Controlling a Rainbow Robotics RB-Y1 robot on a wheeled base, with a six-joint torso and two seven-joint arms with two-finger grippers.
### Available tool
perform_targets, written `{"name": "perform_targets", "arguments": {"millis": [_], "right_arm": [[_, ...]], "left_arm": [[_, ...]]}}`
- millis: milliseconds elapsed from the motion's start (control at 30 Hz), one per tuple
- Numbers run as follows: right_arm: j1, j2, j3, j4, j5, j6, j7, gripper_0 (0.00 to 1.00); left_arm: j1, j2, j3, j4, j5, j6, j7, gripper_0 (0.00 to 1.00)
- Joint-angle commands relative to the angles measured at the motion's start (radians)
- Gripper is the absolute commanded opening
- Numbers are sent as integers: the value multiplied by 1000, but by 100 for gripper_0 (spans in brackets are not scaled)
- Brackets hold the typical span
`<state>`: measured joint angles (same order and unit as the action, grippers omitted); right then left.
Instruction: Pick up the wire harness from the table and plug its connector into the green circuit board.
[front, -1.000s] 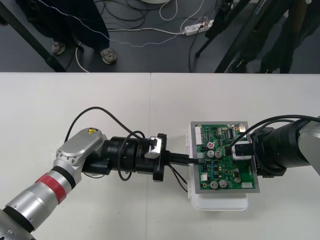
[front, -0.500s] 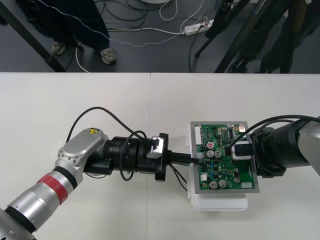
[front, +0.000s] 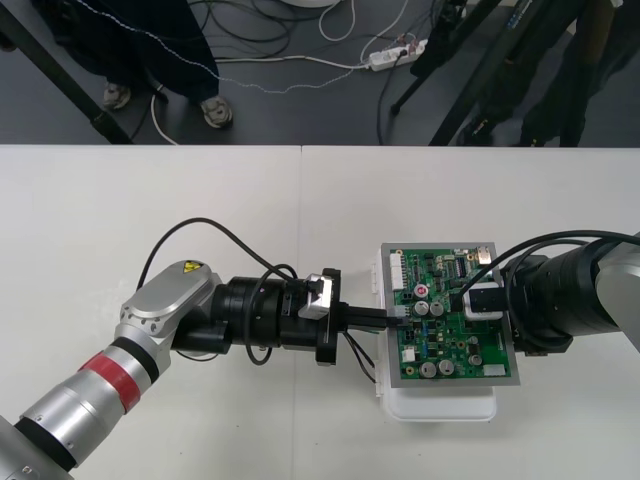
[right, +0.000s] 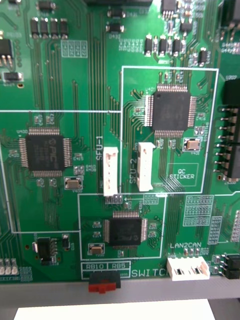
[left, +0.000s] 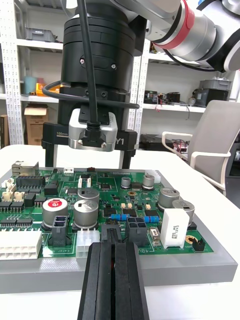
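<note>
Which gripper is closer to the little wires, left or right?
Left. The left gripper is shut on the wire harness at the green circuit board's left edge. The right gripper hangs open over the board's right side, away from the wires.

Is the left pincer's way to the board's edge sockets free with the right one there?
Likely yes: left pincer sits at the board's edge, nothing between; right pincer hangs over the far side.

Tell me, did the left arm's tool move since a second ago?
Yes. The left tool, shut on the wire harness, crept a little to the right, toward the green circuit board.
</note>
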<state>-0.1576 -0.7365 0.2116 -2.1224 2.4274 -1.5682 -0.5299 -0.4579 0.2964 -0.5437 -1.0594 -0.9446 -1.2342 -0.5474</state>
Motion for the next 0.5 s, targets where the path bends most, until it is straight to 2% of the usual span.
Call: {"name": "perform_targets", "arguments": {"millis": [33,400,433,467,500], "right_arm": [[7,22,29,-45,1,-3,-41,100],[7,20,29,-44,7,-3,-39,100],[7,22,28,-44,13,-3,-38,100],[7,22,28,-44,15,-3,-38,100],[7,20,28,-44,21,-3,-36,100]], "left_arm": [[4,-76,-19,-50,6,25,-97,0],[7,-69,-19,-50,4,25,-100,1],[7,-68,-18,-50,6,25,-100,11],[7,-66,-18,-51,6,25,-100,25],[7,-63,-19,-51,9,25,-102,65]]}}
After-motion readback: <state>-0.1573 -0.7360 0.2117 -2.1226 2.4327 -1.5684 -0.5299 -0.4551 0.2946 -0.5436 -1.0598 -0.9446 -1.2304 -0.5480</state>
